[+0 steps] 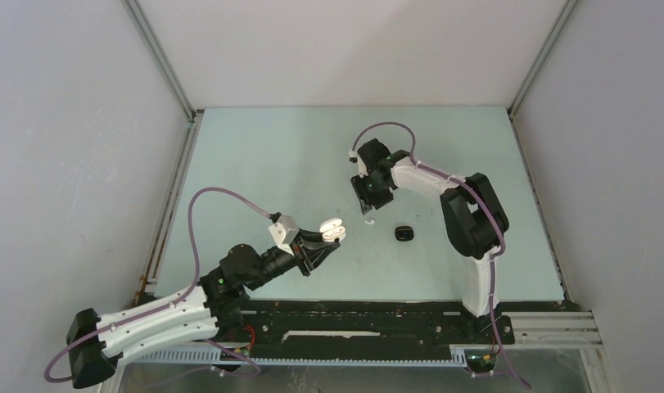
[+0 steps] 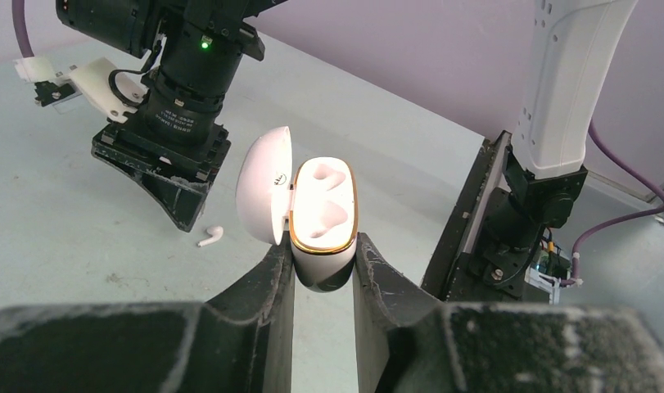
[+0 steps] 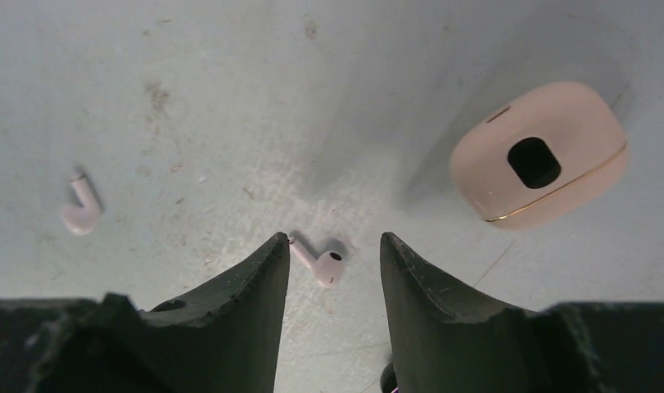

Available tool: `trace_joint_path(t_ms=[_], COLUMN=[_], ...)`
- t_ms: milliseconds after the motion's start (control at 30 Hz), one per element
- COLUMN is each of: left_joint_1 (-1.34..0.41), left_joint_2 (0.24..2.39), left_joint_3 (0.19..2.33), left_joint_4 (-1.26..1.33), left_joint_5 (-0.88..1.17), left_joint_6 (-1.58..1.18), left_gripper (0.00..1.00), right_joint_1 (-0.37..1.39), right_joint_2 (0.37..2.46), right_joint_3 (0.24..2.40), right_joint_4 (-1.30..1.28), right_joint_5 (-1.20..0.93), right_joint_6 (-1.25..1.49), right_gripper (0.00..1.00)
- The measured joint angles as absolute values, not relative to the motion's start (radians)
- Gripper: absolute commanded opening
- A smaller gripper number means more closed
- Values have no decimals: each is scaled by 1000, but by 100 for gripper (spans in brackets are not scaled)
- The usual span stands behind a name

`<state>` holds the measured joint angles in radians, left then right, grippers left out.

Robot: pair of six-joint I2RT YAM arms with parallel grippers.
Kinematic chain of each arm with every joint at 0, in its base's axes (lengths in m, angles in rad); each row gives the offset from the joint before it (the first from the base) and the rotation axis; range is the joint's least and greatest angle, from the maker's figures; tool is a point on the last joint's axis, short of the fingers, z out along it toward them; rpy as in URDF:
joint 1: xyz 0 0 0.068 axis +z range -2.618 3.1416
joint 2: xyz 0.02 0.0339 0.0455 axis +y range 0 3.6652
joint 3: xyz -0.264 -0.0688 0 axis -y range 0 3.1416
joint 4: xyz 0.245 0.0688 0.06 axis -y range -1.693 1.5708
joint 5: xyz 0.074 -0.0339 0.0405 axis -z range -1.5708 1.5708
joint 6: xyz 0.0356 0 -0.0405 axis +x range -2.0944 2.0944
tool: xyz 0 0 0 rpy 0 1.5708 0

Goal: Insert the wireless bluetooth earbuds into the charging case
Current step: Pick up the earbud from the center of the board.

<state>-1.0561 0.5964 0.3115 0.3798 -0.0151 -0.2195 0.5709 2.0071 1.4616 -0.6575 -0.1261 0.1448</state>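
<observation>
My left gripper (image 2: 322,246) is shut on the base of a white charging case (image 2: 322,209) with a gold rim. It holds the case off the table with the lid (image 2: 263,184) swung open and both sockets empty. In the top view the case (image 1: 333,230) sits left of my right gripper (image 1: 366,209). My right gripper (image 3: 332,237) is open and points down at the table. A pale earbud (image 3: 320,264) lies flat between its fingertips, its stem tip by the left finger. Another earbud (image 3: 81,209) lies further left. The left wrist view shows one earbud (image 2: 210,237) on the table.
A closed beige case (image 3: 539,155) with a gold seam and a dark oval patch lies on the table beyond the right finger. A small black case (image 1: 404,233) rests right of the right gripper. Grey walls and metal rails (image 1: 171,188) border the pale green table.
</observation>
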Motion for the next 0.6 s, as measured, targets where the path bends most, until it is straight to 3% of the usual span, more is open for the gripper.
trace_joint_path(t_ms=[33, 100, 600], left_joint_1=[-1056, -1056, -1056], left_joint_2=[596, 596, 595], left_joint_3=[311, 311, 311], left_joint_4=[380, 380, 380], left_joint_5=[-15, -15, -15], left_joint_6=[-220, -221, -228], left_gripper=[0, 0, 0], right_joint_1=[571, 571, 613], right_joint_2=[2012, 2021, 2075], right_joint_3=[1464, 1466, 1500], right_joint_4=[-661, -663, -690], right_joint_5=[-115, -97, -47], right_joint_6=[145, 141, 73], right_gripper=[42, 40, 47])
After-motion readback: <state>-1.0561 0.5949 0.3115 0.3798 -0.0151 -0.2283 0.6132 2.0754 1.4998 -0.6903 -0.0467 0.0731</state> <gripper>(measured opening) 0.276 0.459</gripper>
